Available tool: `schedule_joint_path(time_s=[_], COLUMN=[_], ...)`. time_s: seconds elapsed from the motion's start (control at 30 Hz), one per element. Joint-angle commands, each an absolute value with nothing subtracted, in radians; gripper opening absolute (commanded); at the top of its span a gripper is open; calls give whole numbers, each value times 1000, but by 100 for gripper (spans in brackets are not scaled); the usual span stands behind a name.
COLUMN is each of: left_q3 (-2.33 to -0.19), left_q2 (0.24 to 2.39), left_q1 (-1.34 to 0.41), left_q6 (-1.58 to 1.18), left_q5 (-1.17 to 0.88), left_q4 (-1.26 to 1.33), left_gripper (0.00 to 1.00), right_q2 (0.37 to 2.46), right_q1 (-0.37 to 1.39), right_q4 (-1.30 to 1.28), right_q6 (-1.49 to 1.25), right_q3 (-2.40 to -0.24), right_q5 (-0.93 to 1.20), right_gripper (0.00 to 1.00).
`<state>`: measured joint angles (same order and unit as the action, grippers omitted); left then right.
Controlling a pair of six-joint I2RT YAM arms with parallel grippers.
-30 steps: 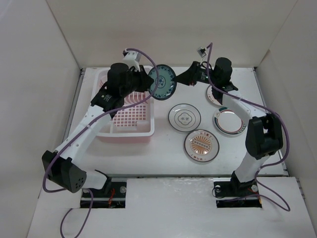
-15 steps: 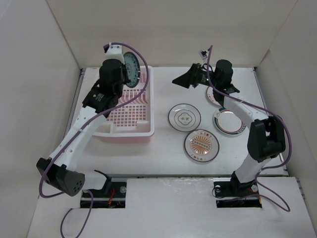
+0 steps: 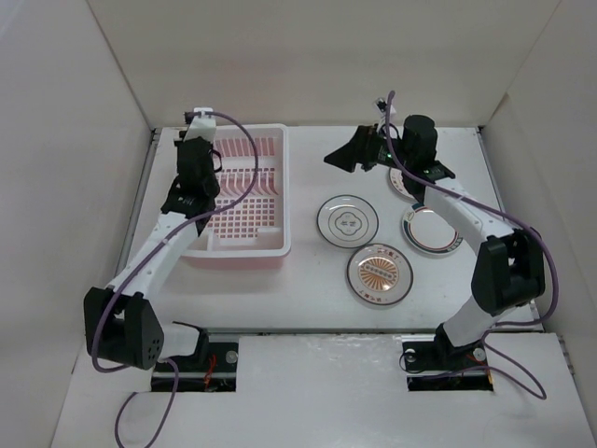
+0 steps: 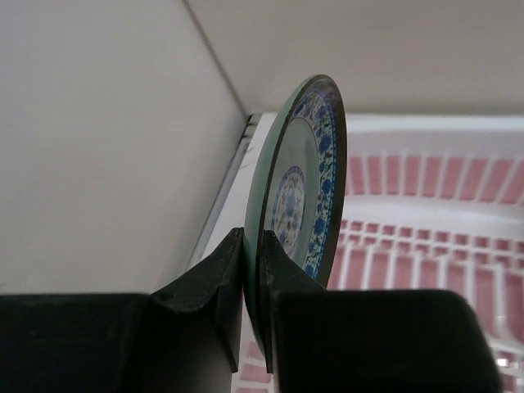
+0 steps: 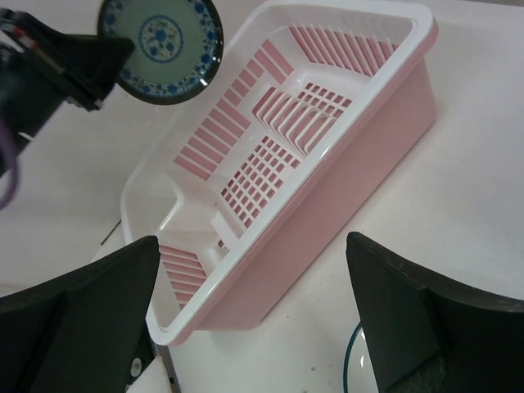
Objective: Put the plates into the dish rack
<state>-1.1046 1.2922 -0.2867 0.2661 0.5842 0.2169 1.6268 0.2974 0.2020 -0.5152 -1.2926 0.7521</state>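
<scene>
My left gripper (image 4: 252, 246) is shut on the lower edge of a dark green plate with blue patterning (image 4: 307, 164). It holds the plate upright on edge above the far left part of the pink-white dish rack (image 4: 426, 213). The right wrist view shows that plate (image 5: 161, 45) hanging over the rack (image 5: 270, 237). From above, the left gripper (image 3: 198, 149) sits at the rack's left rim (image 3: 284, 187). My right gripper (image 3: 340, 157) is open and empty, just right of the rack. On the table lie a grey-ringed plate (image 3: 348, 221), an orange sunburst plate (image 3: 380, 273) and a coloured-rim plate (image 3: 432, 230).
Another plate (image 3: 401, 183) lies partly under the right arm at the back right. White walls close in the table at the left, back and right. The left wall (image 4: 98, 139) is close beside the held plate.
The left arm has carried the plate from between the grippers leftwards to the rack's far left side. The right gripper has let go of it, opened wide and stayed near its place.
</scene>
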Motion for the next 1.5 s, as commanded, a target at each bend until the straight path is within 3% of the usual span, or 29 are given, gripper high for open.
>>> schedule_joint_path(time_s=[0.0,0.6,1.47], left_q3=[-1019,-962,-920], left_q2=[1239,1404,1479], left_q1=[-224,-63,-103], left_q6=[371,304,285], left_q5=[522,273,362], left_q4=[498,575,541], left_gripper=[0,0,0], right_q2=[1583,1583,1574], right_q1=[316,334,334], right_q4=[192,183,183], right_q6=[-472,-453,-453], right_q3=[-1279,-1289,-1298], right_q5=[730,749,769], right_gripper=[100,100,100])
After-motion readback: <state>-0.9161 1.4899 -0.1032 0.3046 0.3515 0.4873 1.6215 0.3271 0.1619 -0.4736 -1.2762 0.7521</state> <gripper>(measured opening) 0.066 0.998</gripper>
